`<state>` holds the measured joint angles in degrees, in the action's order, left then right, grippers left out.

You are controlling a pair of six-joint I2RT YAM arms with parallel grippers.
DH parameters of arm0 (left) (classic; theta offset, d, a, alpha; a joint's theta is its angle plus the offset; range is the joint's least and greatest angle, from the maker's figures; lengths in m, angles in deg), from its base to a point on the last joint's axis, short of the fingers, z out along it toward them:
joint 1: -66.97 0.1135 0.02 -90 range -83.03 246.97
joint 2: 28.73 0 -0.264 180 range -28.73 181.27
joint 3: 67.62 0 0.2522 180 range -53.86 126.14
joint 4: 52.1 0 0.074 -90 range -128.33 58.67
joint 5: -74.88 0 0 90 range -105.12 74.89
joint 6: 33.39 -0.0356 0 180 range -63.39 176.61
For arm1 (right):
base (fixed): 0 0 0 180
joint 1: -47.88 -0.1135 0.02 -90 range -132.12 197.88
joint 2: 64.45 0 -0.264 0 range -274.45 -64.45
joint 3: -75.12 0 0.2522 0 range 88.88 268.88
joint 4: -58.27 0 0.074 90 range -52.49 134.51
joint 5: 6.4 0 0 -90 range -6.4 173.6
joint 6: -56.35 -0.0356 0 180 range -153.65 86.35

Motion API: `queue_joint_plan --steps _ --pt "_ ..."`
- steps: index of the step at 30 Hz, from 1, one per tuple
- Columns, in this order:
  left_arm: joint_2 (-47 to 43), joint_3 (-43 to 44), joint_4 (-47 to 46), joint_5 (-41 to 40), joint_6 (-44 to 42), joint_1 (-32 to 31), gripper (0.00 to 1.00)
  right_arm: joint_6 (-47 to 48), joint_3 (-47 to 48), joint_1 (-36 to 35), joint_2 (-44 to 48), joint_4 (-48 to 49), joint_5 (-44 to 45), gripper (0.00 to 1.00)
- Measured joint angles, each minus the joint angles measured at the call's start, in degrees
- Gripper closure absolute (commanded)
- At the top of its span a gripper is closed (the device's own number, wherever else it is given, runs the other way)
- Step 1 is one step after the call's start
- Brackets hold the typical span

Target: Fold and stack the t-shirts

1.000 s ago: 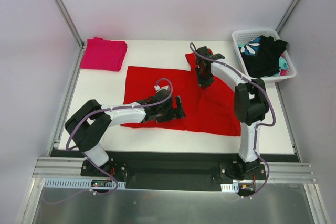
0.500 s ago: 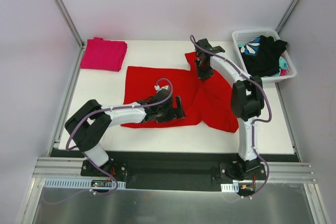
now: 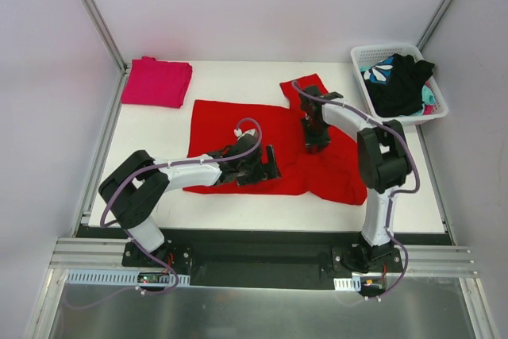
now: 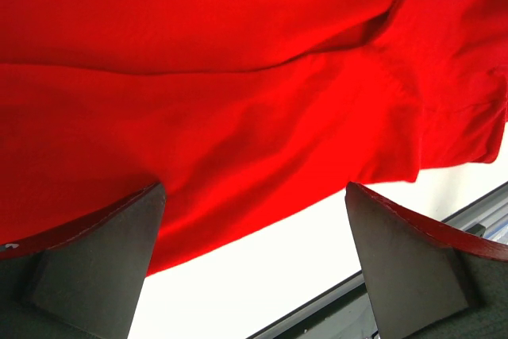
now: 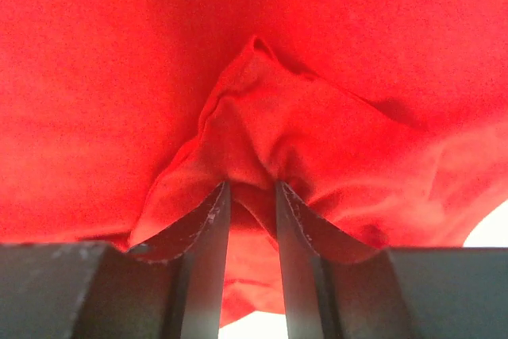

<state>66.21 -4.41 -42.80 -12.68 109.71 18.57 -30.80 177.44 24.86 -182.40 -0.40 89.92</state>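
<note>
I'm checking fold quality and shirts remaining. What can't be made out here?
- Top view: the black garment hides whatever lies under it in the white plastic basket.
- Top view: the left arm covers part of the left edge of the large bright red cloth t-shirt.
- Right wrist view: too close to tell which part the right gripper is over.

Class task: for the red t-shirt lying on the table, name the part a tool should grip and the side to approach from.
Probably the near edge of the red t-shirt, approached low from the near side: it lies flat as one free edge with bare table beside it, and the open left tool hangs close to it.
</note>
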Motion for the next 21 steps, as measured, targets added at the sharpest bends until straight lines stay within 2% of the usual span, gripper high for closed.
queue_joint_plan --steps 9,15,21 --pt "0.13 0.13 0.00 0.00 0.00 0.00 0.01 -7.13 -18.95 -2.03 21.07 2.75 4.37 0.62" --pt "0.13 0.13 -0.02 0.00 0.00 -0.02 0.01 -8.61 -24.87 -2.95 22.71 2.91 7.21 0.63" --pt "0.13 0.13 -0.02 0.00 0.00 0.00 0.01 -8.83 -23.85 -3.15 22.75 2.54 7.85 0.63"
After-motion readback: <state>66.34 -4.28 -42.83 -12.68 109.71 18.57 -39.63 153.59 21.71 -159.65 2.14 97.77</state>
